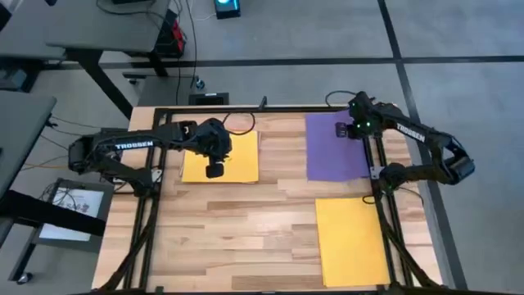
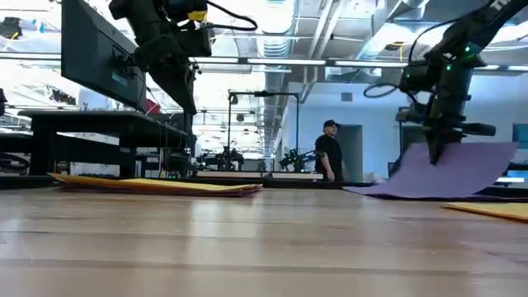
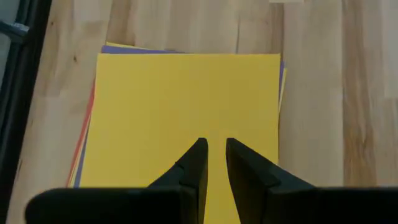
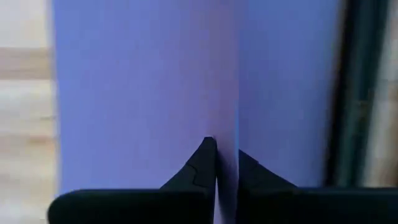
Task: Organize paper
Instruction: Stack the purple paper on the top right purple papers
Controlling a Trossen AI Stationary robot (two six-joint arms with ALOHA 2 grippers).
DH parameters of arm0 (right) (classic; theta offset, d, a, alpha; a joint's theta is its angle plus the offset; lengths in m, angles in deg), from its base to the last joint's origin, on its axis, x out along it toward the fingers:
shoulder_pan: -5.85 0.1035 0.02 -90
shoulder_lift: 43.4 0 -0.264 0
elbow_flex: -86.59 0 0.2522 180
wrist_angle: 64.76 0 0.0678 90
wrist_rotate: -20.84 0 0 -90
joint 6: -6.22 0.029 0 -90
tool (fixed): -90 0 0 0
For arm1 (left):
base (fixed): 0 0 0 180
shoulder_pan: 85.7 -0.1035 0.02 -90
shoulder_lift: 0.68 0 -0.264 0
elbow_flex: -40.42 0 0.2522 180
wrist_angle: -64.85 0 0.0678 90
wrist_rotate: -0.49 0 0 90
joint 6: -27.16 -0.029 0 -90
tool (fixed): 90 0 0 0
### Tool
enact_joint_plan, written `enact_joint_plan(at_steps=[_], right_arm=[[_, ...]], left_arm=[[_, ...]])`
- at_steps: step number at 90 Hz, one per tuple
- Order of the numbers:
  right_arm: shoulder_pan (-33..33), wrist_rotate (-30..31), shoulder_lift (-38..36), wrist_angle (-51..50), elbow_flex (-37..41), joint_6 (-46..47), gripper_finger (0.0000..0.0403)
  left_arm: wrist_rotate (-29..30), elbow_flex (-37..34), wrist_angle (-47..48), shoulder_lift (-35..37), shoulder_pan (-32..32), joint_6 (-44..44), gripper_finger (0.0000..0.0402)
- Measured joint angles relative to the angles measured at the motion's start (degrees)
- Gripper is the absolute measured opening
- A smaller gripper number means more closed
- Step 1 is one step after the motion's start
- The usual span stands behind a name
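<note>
Lone yellow sheet point(image 1: 352, 240): nearest item, lying flat at about 5 o'clock on the wooden table point(image 1: 246, 238) in the high view, apart from both arms; in the low view only its edge point(image 2: 491, 210) shows, low at the right.

Left gripper point(image 1: 214, 170): over the near edge of the stack at about 10 o'clock; fingers point(image 3: 198, 163) a narrow gap apart, holding nothing, hanging above the yellow top sheet. Clear of the paper in the low view.

Paper stack point(image 1: 219, 156): flat on the table, yellow sheet on top point(image 3: 186, 106); purple and red-orange edges peek out along its sides in the left wrist view. Low view shows it as a thin layered pile point(image 2: 157, 186).

Right gripper point(image 1: 343, 131): at about 2 o'clock; fingers pinched on the purple sheet point(image 4: 149, 87), whose edge runs up between them.

Purple sheet point(image 1: 336, 147): one side lifted off the table under the gripper, the other trailing down to the tabletop point(image 2: 445, 177).

Background: a person point(image 2: 330, 150) stands far off in the room beyond the table.
</note>
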Motion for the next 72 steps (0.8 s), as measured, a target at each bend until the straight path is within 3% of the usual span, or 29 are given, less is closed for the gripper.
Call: enact_joint_plan(at_steps=[29,58,72], right_arm=[[3.62,6.81,2.82,-2.05,0.17,-2.3,0.0],[3.54,7.07,2.82,-1.01,0.17,-0.51,0.0002],[3.48,7.91,2.95,0.13,0.2,1.71,0.003]], left_arm=[[-0.02,0.03,0.68,0.03,-0.01,-1.7,0.0042],[-0.01,0.04,0.75,0.04,-0.07,-1.73,0.0042],[-0.03,0.04,1.02,0.04,-0.09,-1.79,0.0042]])
